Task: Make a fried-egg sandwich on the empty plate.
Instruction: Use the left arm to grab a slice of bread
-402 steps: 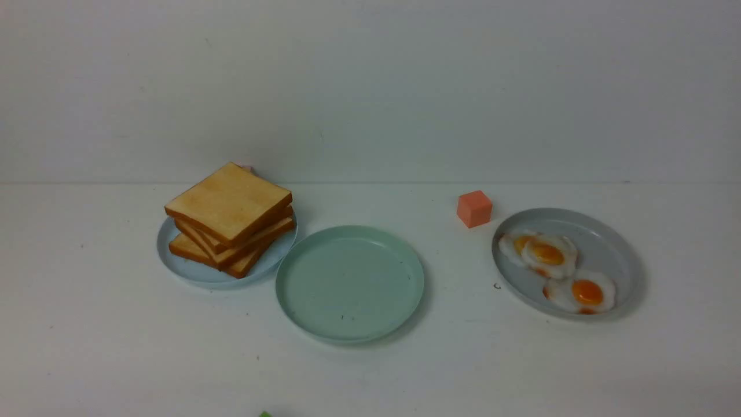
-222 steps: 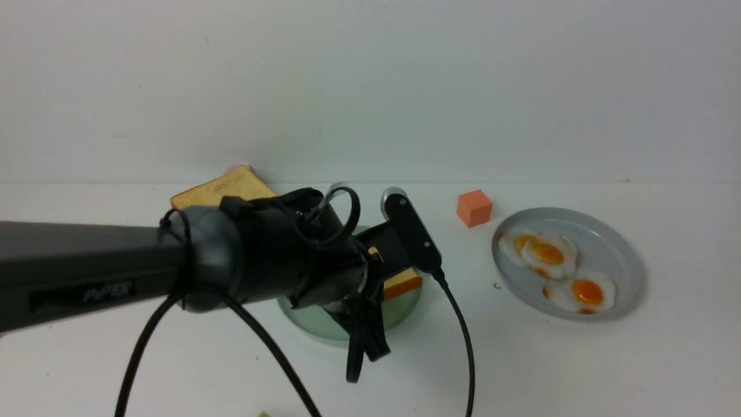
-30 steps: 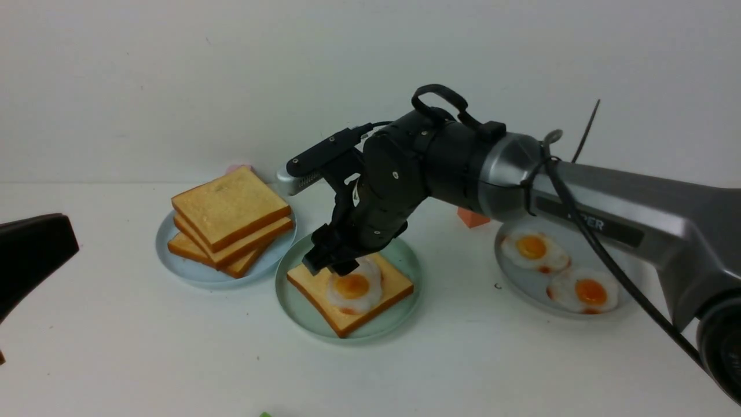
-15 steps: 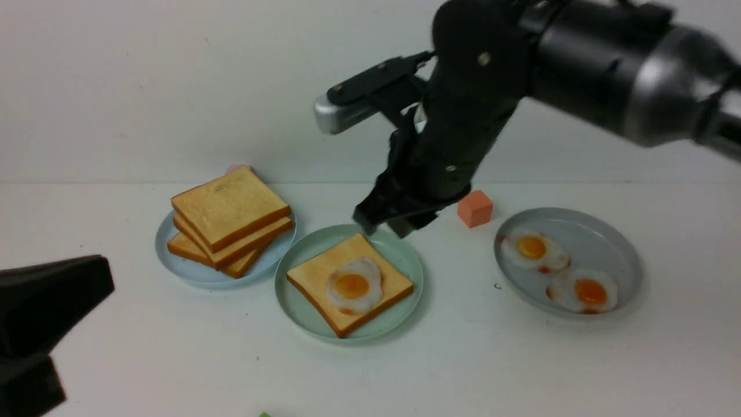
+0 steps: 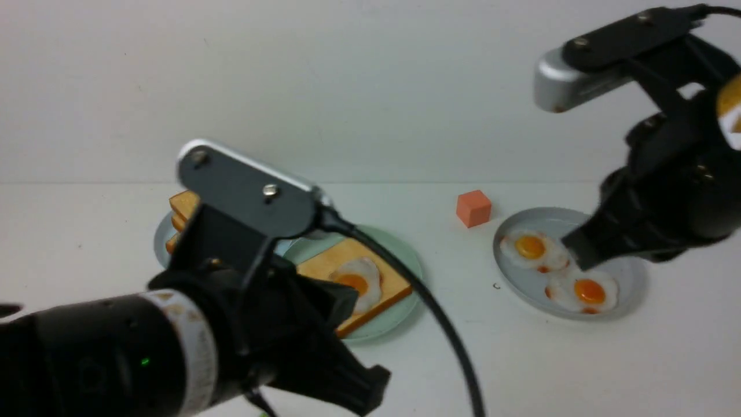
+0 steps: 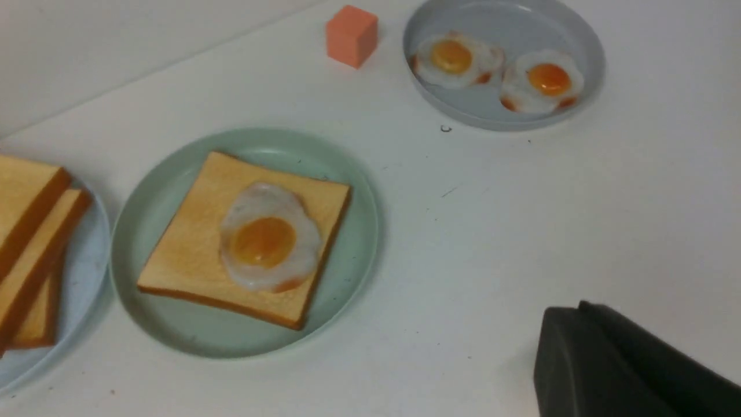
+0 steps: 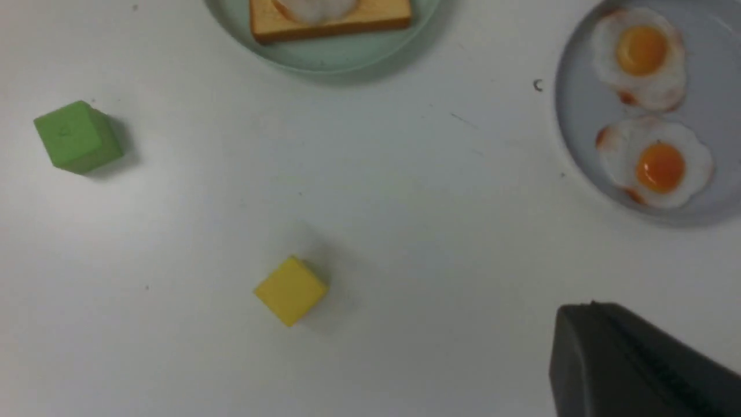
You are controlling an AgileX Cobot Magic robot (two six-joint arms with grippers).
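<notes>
Toast (image 6: 191, 249) carrying a fried egg (image 6: 266, 240) lies flat on the mint-green plate (image 6: 353, 255), lacking only a top slice from the stack (image 6: 26, 191), probably light, stiff and best pinched at a crust edge; left gripper (image 5: 359, 388) and right gripper (image 5: 582, 250) hover empty, jaws together.

Bright, even light, soft shadow hugging the mint-green plate (image 6: 347, 272); left arm (image 5: 116, 359) and right arm (image 5: 666, 191) blurred up close, wrist views soft.
</notes>
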